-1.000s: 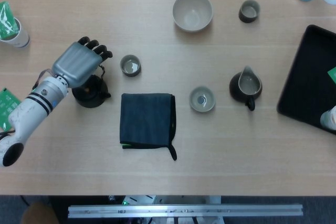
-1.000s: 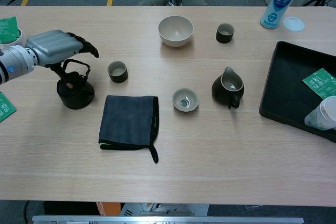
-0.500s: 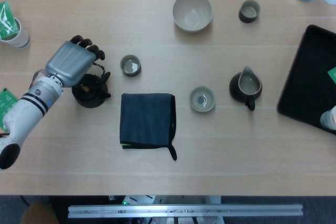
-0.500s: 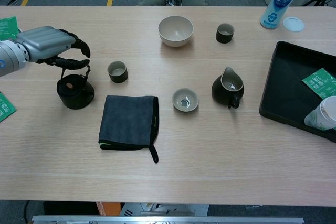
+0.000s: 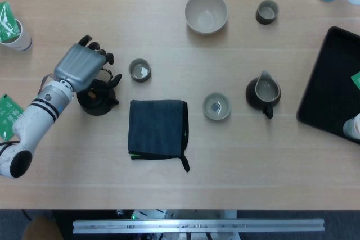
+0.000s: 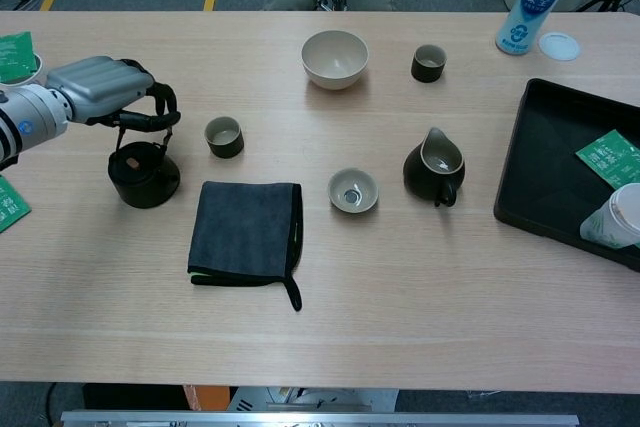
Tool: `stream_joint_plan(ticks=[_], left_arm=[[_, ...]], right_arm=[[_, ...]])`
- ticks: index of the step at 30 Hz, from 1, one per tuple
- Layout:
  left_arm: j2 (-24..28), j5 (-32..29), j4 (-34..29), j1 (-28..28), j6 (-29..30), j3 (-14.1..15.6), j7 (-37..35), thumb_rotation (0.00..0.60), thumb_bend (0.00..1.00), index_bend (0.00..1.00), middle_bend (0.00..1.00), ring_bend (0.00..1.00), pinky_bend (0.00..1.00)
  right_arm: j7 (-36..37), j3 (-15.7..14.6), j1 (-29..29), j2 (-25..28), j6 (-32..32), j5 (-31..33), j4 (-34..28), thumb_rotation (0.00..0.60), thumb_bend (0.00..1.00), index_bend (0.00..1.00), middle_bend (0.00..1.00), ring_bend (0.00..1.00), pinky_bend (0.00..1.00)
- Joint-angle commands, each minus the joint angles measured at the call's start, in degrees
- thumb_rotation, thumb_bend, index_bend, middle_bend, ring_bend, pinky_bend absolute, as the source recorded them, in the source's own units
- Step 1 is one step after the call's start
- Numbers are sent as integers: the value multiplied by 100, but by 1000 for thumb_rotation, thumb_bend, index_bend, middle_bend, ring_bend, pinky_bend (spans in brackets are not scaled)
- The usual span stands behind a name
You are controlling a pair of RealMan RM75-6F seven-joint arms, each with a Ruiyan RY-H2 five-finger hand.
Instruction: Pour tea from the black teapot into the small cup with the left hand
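Observation:
The black teapot (image 5: pixel 97 98) (image 6: pixel 144 177) stands on the table at the left. My left hand (image 5: pixel 80 67) (image 6: pixel 105 89) is directly above it, fingers and thumb curled around the top of its wire handle. A small dark cup (image 5: pixel 139 70) (image 6: pixel 224 136) sits just right of the teapot, apart from it. A small pale cup (image 5: pixel 216 106) (image 6: pixel 353 190) lies further right. My right hand shows in neither view.
A folded dark cloth (image 5: pixel 158 128) lies in front of the cups. A dark pitcher (image 5: pixel 264 94), a pale bowl (image 5: pixel 206 12) and another dark cup (image 5: pixel 266 11) stand to the right and back. A black tray (image 5: pixel 329 82) is at far right, a paper cup (image 5: pixel 13 29) at far left.
The left hand drew back left, then returned over the teapot, and its fingers and thumb went from spread to curled around the handle. The teapot has stayed on the table.

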Motion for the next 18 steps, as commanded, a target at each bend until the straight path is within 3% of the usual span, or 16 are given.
stream_joint_plan(ticks=[1,18], left_arm=[[-82,-171,121,-40,-61,48,155,0,327,297,361,196,107],[-195,-258,192,6,129,171,243,0,327,421,425,313,107]], right_arm=[[9,-1,1,-4,-8,0,11,600,108,316,344,225,284],[22,19,21,-39,-52,17,62,600,108,317,344,225,284]])
